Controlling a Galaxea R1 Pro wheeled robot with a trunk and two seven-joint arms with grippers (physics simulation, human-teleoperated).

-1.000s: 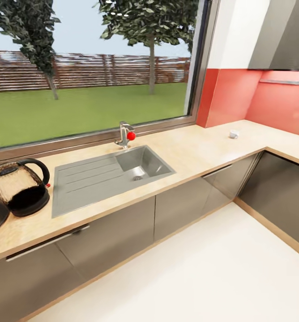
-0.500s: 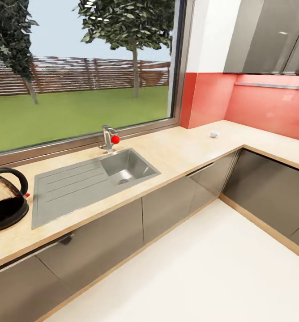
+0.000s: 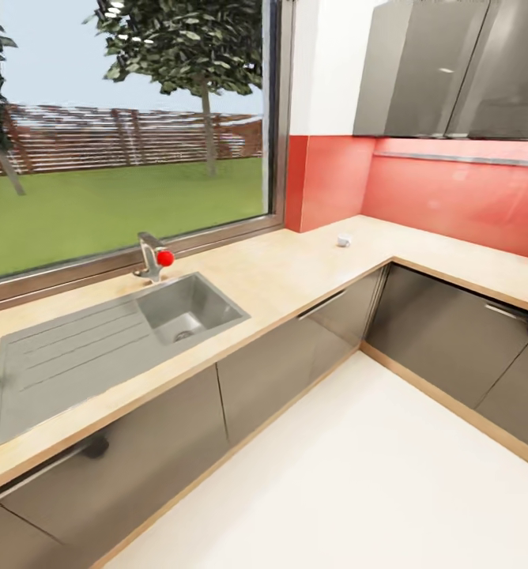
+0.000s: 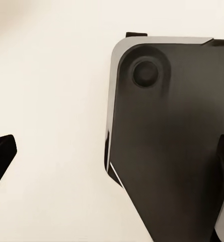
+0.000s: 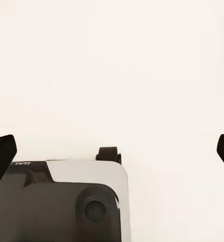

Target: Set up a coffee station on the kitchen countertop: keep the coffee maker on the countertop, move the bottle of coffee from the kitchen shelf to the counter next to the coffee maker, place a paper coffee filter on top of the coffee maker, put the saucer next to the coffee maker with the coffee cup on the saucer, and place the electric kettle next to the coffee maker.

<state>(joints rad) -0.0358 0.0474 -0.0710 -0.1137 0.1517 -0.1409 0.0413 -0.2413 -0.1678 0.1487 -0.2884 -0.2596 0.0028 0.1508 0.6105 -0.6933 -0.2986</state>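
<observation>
1. A wooden bench (image 3: 296, 273) runs under a wide garden window (image 3: 122, 158), with a steel sink (image 3: 186, 310) set into it; the robot appears to be in transit, with nothing in hand.
2. A tap with a red knob (image 3: 155, 258) stands just behind the sink, between basin and window.
3. A small white object (image 3: 344, 240), too small to identify, sits on the bench well away from the sink, near the red backsplash (image 3: 454, 194) in the corner.
4. The left gripper (image 4: 112, 156) hangs with its fingers spread wide and nothing between them, over the pale floor (image 4: 51, 75) and the robot's dark base (image 4: 167, 136).
5. The right gripper (image 5: 112, 148) is likewise wide apart and empty, above the same floor.
6. Judgement: the step in hand looks like travel to fetch a station item; the next move calls for finding one, possibly the white object beyond the sink, and closing in on it.
</observation>
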